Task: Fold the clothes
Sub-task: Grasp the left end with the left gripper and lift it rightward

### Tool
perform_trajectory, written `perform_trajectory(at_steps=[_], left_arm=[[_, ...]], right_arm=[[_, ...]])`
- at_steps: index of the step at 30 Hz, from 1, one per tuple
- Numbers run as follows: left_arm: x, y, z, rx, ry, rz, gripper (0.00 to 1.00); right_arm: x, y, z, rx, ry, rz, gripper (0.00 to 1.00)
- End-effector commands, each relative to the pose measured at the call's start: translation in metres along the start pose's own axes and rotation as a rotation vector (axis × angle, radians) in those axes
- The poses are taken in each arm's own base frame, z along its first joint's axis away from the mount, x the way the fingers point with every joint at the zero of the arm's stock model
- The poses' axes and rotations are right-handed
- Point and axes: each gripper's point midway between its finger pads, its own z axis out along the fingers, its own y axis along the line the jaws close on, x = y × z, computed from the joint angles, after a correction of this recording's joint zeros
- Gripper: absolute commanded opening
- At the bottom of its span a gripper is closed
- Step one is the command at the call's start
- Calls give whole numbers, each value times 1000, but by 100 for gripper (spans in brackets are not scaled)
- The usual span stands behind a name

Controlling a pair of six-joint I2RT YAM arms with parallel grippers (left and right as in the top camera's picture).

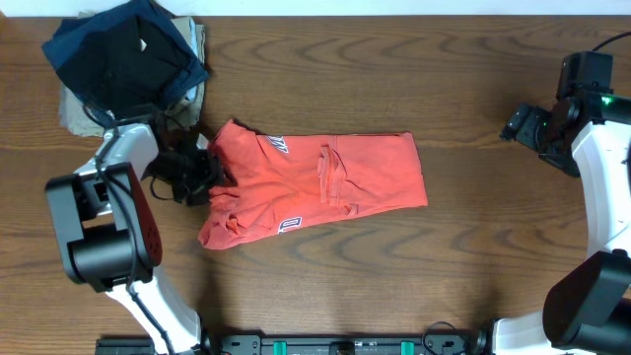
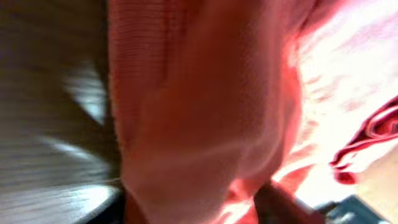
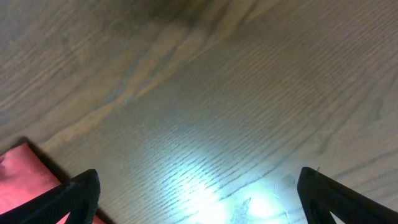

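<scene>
While at T-shirt's (image 1: 345, 182) left edge, left hand (image 1: 210, 172)

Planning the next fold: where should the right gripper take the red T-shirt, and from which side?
On the red T-shirt, likely the right edge near a corner, from the right: it lies flat and straight, while the left gripper is at the bunched left end.

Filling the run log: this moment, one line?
left gripper: at T-shirt edge, grip unclear | right gripper: open, empty | T-shirt: partly folded

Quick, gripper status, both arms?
Left gripper: at the T-shirt left edge; about half open; whether it is closing cannot be told.
Right gripper: open, holding nothing.
</scene>
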Motion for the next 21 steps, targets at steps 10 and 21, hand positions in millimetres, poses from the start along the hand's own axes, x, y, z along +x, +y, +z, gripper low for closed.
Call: perform_trajectory(at_steps=[10, 21], left_arm=[[17, 23, 16, -159, 68, -100, 6], [15, 29, -105, -473, -202, -222, 6]], right_arm=[[-2, -4, 0, 12, -4, 5, 99], [-2, -4, 0, 12, -4, 5, 99]])
